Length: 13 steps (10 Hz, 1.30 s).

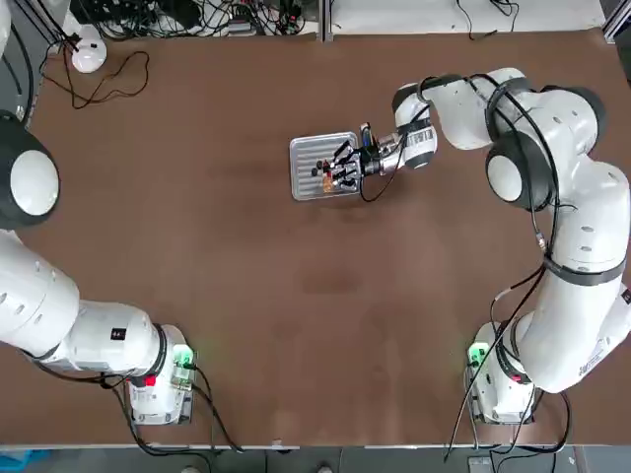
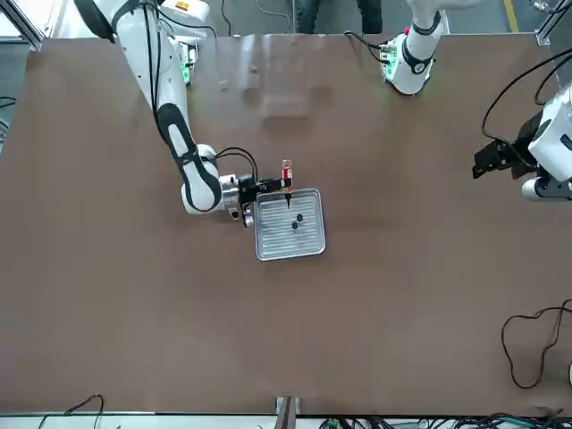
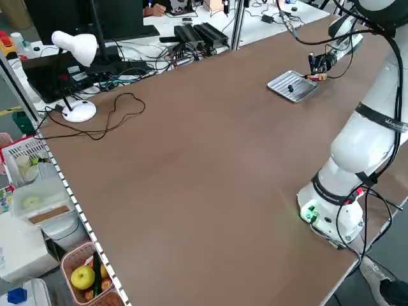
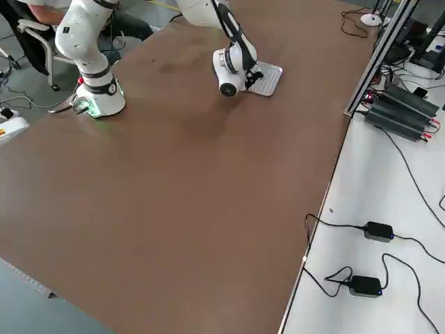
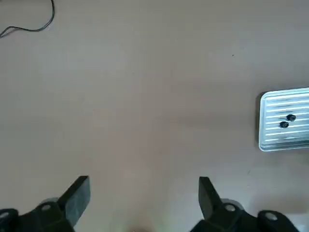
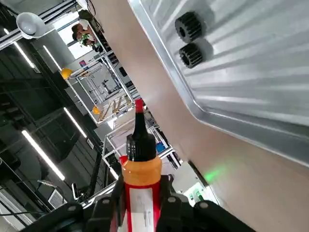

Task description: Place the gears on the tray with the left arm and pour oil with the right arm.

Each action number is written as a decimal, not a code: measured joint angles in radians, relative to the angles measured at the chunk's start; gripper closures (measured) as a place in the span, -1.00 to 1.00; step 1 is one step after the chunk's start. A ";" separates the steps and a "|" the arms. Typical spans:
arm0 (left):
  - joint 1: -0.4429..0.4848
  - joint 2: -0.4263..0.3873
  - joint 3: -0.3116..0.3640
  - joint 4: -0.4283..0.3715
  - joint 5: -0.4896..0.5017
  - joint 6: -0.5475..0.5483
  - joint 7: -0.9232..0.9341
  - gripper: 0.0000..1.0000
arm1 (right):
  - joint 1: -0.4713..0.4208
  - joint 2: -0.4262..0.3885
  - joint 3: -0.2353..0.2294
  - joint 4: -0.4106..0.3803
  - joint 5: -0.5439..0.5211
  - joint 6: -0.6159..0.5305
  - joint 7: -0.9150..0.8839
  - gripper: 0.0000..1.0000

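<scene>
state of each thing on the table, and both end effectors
left end effector: open, empty, over the table on the tray's left side
right end effector: shut on the bottle, beside the tray
bottle: gripped, tipped off upright
tray: flat on the table
gears: both on the tray, close together

Can pass between the left gripper's (image 5: 144,180) parted fingers, above bare table (image 5: 145,101). Must clear the bottle (image 6: 143,171) tipped between the right gripper's (image 6: 143,187) fingers, and gears (image 6: 188,27) on the tray (image 6: 231,121) below.
</scene>
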 joint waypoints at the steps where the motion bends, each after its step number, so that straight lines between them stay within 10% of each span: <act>1: 0.000 0.000 0.000 0.000 0.000 0.000 0.000 -0.98 | 0.000 0.000 -0.001 0.000 0.000 0.000 0.000 0.39; 6: -0.001 0.000 0.000 0.000 0.000 0.000 0.000 -0.98 | -0.080 -0.085 -0.031 0.014 -0.035 -0.001 -0.004 0.39; 13: -0.004 0.000 -0.001 0.000 0.000 -0.001 -0.001 -0.98 | -0.607 -0.212 -0.042 0.088 -0.614 -0.369 -0.135 0.39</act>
